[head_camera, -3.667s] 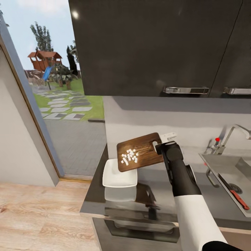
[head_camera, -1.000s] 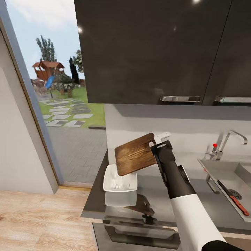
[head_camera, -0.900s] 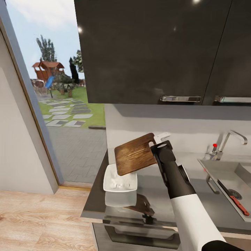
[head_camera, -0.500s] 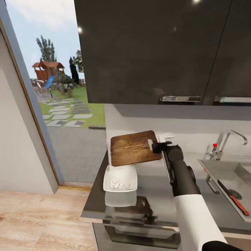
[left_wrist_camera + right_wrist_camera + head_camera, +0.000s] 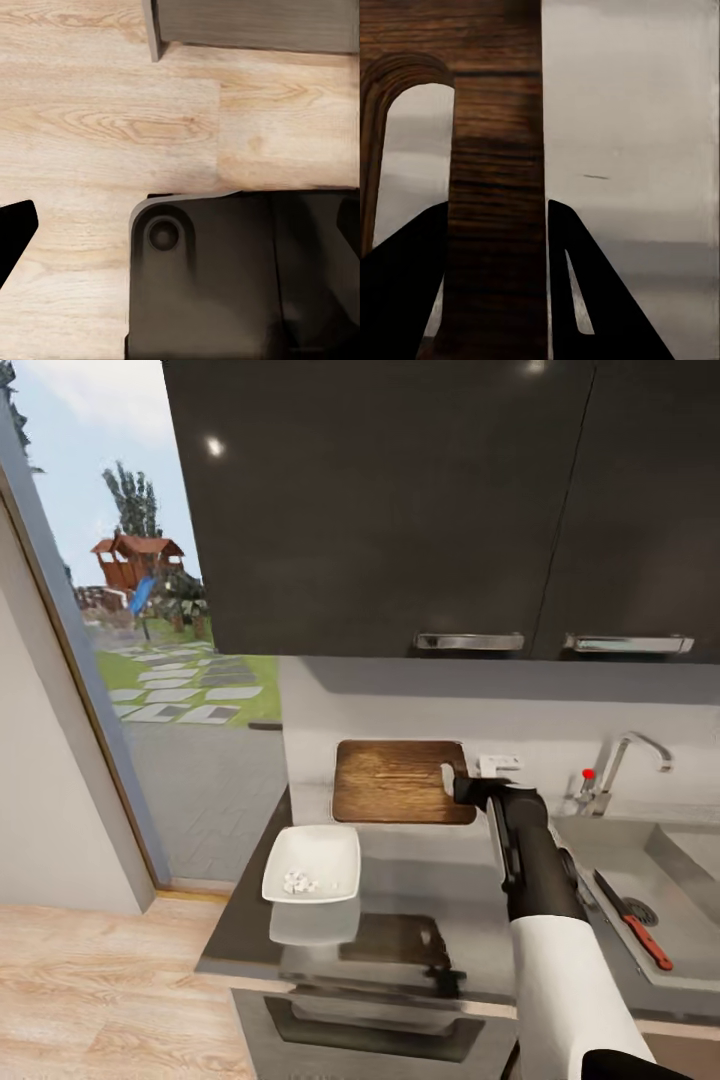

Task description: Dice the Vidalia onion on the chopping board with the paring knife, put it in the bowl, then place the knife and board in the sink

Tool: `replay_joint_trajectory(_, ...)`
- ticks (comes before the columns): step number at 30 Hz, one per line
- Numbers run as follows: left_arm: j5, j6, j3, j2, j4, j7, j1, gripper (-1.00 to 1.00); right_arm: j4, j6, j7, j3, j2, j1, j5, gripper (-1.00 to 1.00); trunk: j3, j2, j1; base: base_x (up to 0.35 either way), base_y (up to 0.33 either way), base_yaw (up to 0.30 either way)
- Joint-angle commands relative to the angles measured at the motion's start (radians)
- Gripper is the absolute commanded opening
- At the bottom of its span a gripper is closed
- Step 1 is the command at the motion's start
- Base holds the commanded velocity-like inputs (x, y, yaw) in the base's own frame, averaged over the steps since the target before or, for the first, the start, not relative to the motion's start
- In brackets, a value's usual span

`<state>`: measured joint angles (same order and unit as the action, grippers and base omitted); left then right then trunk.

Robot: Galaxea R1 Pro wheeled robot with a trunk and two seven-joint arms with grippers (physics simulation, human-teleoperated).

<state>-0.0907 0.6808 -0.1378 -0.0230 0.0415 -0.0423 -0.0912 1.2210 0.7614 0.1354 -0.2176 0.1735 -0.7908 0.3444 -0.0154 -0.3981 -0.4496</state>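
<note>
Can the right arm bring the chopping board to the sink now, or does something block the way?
Probably yes. The right gripper is shut on the chopping board at its handle end, holding it above the countertop. The sink lies just to the right, open on top, with the paring knife already inside and room beside it.

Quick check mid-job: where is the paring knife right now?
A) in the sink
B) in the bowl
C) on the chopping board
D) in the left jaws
A: the red-handled paring knife lies in the sink basin near the drain, apart from the chopping board held by the right gripper.
</note>
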Motion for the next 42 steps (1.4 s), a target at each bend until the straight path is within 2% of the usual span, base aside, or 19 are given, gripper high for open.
replay_joint_trajectory(1,-0.009,0.002,-0.009,0.0,0.0,-0.004,0.0,1.0,0.0,-0.004,0.007,-0.005,0.001,-0.001,0.007,-1.0,-0.002,-0.002,0.0,-0.125,-0.302,0.0)
replay_joint_trajectory(7,-0.009,0.001,-0.009,0.0,-0.002,-0.004,-0.001,1.0,-0.022,-0.011,0.005,-0.01,0.001,-0.001,0.007,-1.0,-0.001,-0.002,0.0,-0.091,-0.302,-0.035)
replay_joint_trajectory(12,-0.009,0.0,-0.009,-0.006,-0.002,-0.004,0.0,1.0,-0.074,-0.016,0.006,-0.02,-0.018,-0.001,0.006,-1.0,0.002,-0.002,0.0,-0.006,-0.3,-0.222)
replay_joint_trajectory(23,-0.009,0.0,-0.008,-0.006,-0.003,-0.004,0.0,1.0,-0.146,-0.082,-0.004,-0.021,-0.019,-0.001,0.005,-1.0,0.012,-0.002,0.0,0.0,-0.294,-0.196)
replay_joint_trajectory(25,-0.009,0.0,-0.008,-0.006,-0.005,-0.004,0.0,1.0,-0.152,-0.09,-0.037,-0.022,-0.015,-0.001,0.005,-1.0,0.013,-0.002,0.0,0.0,-0.289,-0.027)
replay_joint_trajectory(26,-0.009,0.0,-0.008,-0.006,-0.008,-0.004,0.0,1.0,-0.156,-0.109,-0.074,-0.022,-0.011,-0.001,0.005,-1.0,0.013,-0.002,0.0,0.0,-0.289,-0.011)
replay_joint_trajectory(29,-0.009,0.0,-0.007,-0.006,-0.013,-0.004,-0.001,1.0,-0.196,-0.2,-0.175,-0.023,-0.007,-0.001,-0.003,-1.0,0.013,-0.002,0.0,0.0,-0.289,-0.004)
replay_joint_trajectory(31,-0.009,0.0,-0.007,-0.006,-0.014,-0.004,0.0,1.0,-0.24,-0.258,-0.226,-0.023,-0.007,-0.001,-0.044,-1.0,0.013,-0.002,0.0,0.0,-0.289,-0.001)
replay_joint_trajectory(33,-0.009,0.0,-0.006,-0.006,-0.014,-0.004,0.0,1.0,-0.263,-0.286,-0.276,-0.022,-0.006,-0.001,-0.13,-1.0,0.013,-0.002,0.0,0.0,-0.289,0.0)
replay_joint_trajectory(35,-0.009,0.0,-0.006,-0.008,-0.014,-0.004,0.0,1.0,-0.269,-0.293,-0.313,-0.022,-0.007,-0.001,-0.176,-1.0,0.013,-0.002,0.0,0.0,-0.288,0.0)
replay_joint_trajectory(39,-0.009,0.0,-0.006,-0.012,-0.015,-0.004,0.0,1.0,-0.294,-0.298,-0.345,-0.021,-0.006,-0.001,-0.198,-1.0,0.013,-0.002,0.0,0.0,-0.286,0.0)
replay_joint_trajectory(42,-0.009,0.0,-0.006,-0.011,-0.015,-0.004,-0.001,1.0,-0.354,-0.315,-0.403,-0.023,-0.006,-0.001,-0.202,-1.0,0.013,-0.002,0.0,0.0,-0.148,0.0)
